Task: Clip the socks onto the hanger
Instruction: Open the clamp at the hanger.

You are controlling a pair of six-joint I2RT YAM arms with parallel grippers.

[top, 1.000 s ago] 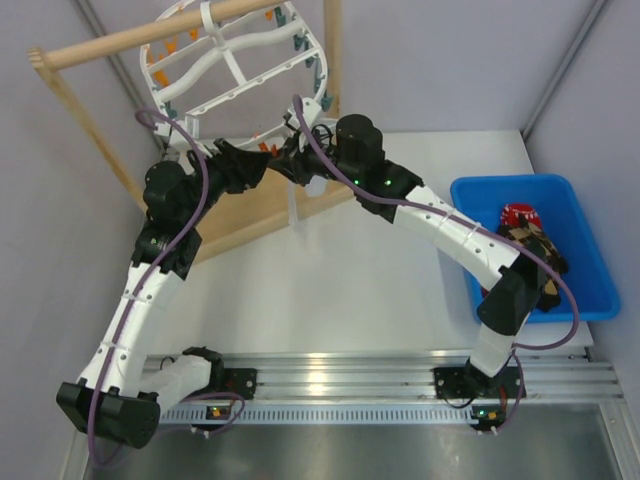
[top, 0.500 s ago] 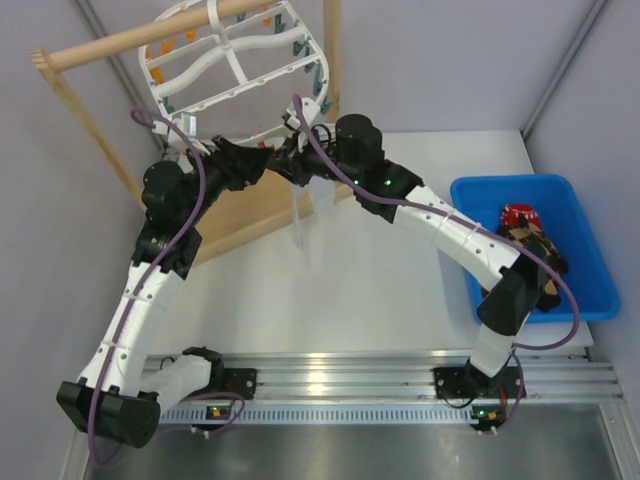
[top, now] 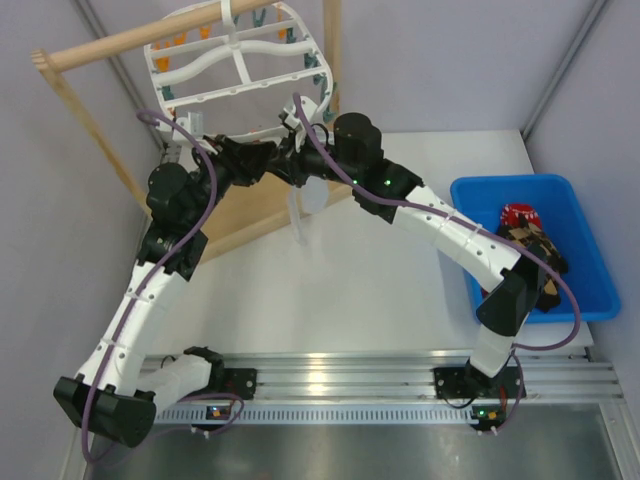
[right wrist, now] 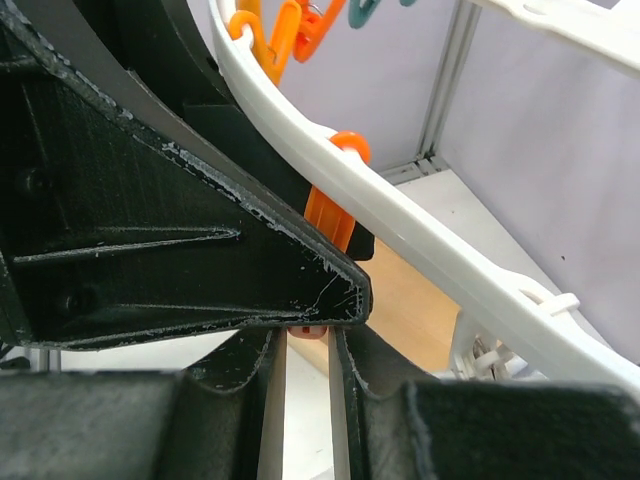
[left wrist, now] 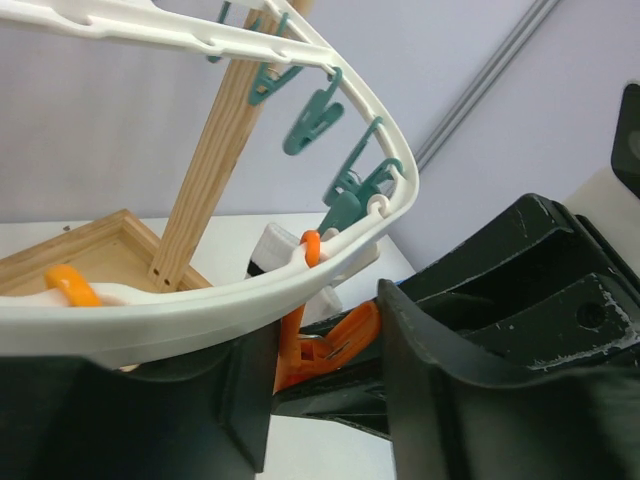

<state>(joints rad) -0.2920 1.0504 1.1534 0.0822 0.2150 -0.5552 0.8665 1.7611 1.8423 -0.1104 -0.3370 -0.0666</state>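
Note:
The white hanger (top: 235,50) hangs from the wooden pole; its rim (left wrist: 200,300) crosses both wrist views (right wrist: 400,220). My left gripper (top: 262,160) (left wrist: 320,335) is under the near rim, and its two black fingers press the handles of an orange clip (left wrist: 335,345) from both sides. My right gripper (top: 292,165) (right wrist: 305,350) faces it and is shut on the lower end of the orange clip. Only the clip's tip shows between the right fingers. Socks, a red one (top: 520,213) and an argyle one (top: 535,245), lie in the bin.
A blue bin (top: 470,190) stands at the right of the table. The wooden rack's pole (top: 150,35) runs across the top left, and its tray base (top: 250,215) sits under the grippers. Teal clips (left wrist: 312,115) hang along the rim.
The left fingers have closed in on the orange clip. The hanger has tipped and shifted slightly right, and the dangling white pieces have swung a little.

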